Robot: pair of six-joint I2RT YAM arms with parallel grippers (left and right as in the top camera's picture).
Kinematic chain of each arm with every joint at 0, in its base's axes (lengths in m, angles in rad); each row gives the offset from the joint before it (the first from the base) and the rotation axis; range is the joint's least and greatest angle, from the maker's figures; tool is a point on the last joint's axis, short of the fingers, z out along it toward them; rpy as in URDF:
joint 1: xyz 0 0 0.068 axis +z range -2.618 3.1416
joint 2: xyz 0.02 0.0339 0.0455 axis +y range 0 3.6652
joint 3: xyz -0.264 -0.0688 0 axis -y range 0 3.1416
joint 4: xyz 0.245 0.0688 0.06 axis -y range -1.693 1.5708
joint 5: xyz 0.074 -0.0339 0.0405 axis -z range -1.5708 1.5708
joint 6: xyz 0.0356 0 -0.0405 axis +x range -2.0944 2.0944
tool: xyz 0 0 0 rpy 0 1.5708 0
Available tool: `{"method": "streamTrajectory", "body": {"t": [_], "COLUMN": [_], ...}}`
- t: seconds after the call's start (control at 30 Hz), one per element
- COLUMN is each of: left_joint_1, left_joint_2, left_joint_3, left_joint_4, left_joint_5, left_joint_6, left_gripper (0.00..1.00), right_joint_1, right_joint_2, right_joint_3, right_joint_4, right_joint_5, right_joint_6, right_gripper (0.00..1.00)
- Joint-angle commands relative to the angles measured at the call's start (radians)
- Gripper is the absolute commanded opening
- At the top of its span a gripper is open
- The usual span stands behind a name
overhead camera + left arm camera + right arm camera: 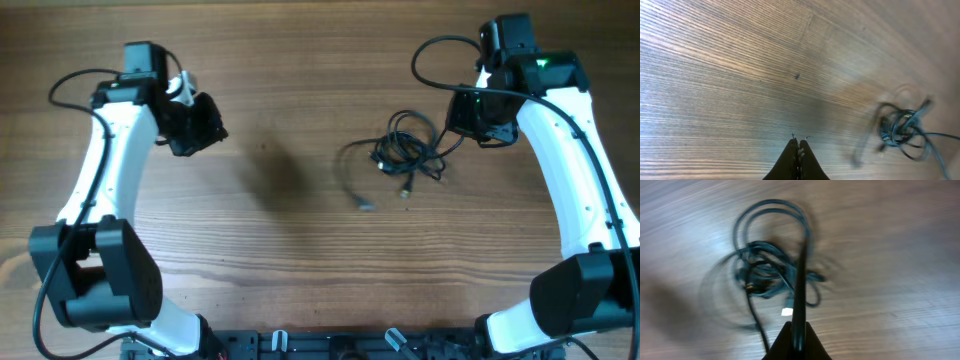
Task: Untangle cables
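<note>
The cables (405, 155) lie in a black tangled bunch right of the table's middle, with loose plug ends trailing toward the front. My right gripper (468, 128) is just right of the bunch and is shut on one strand of the cables (799, 280), which runs from the jaws (796, 330) up into the blurred bunch (770, 272). My left gripper (205, 125) is far to the left, shut and empty; its closed fingertips (799, 142) hang over bare wood. The bunch also shows at the right of the left wrist view (902, 130).
The wooden table (290, 230) fills all views. The arm bases stand along the front edge (330, 345). A dark shadow patch lies on the wood left of the cables (280, 175).
</note>
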Motion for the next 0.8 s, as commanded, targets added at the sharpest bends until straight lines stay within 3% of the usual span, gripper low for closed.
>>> {"method": "streamTrajectory", "body": {"t": [0.0, 0.07, 0.1, 0.13, 0.17, 0.27, 0.37, 0.5, 0.57, 0.77], "left_joint_1": [-0.077, -0.126, -0.149, -0.175, -0.22, -0.329, -0.434, -0.54, -0.572, -0.662], "left_joint_2": [0.0, 0.0, 0.0, 0.0, 0.0, 0.008, 0.071, 0.244, 0.289, 0.418], "left_joint_3": [-0.005, -0.005, -0.005, -0.005, -0.005, -0.005, -0.005, -0.005, -0.005, -0.005], "left_joint_4": [0.029, 0.068, 0.098, 0.138, 0.204, 0.338, 0.463, 0.78, 0.861, 0.881], "left_joint_5": [-0.076, -0.003, 0.053, 0.114, 0.164, 0.132, 0.021, 0.046, 0.046, 0.043], "left_joint_6": [0.023, 0.028, 0.043, 0.045, 0.038, -0.047, -0.143, -0.174, -0.195, -0.196], "left_gripper": [0.04, 0.04, 0.08, 0.18, 0.35, 0.45, 0.5, 0.59, 0.64, 0.62], "right_joint_1": [0.008, 0.003, -0.007, -0.026, -0.059, -0.16, -0.223, -0.229, -0.228, -0.228], "right_joint_2": [0.003, 0.003, 0.003, 0.003, 0.003, 0.003, 0.003, 0.003, 0.003, 0.003], "right_joint_3": [0.021, 0.022, 0.024, 0.031, 0.039, 0.045, 0.045, 0.045, 0.045, 0.044], "right_joint_4": [0.013, 0.031, 0.051, 0.064, 0.075, 0.104, 0.102, 0.086, 0.075, 0.061], "right_joint_5": [-0.237, -0.234, -0.233, -0.233, -0.233, -0.249, -0.283, -0.323, -0.323, -0.323], "right_joint_6": [-0.196, -0.176, -0.13, -0.083, -0.031, -0.003, -0.077, -0.202, -0.204, -0.204], "right_gripper": [0.37, 0.71, 0.79, 0.87, 0.9, 0.91, 0.92, 0.96, 0.96, 0.96]}}
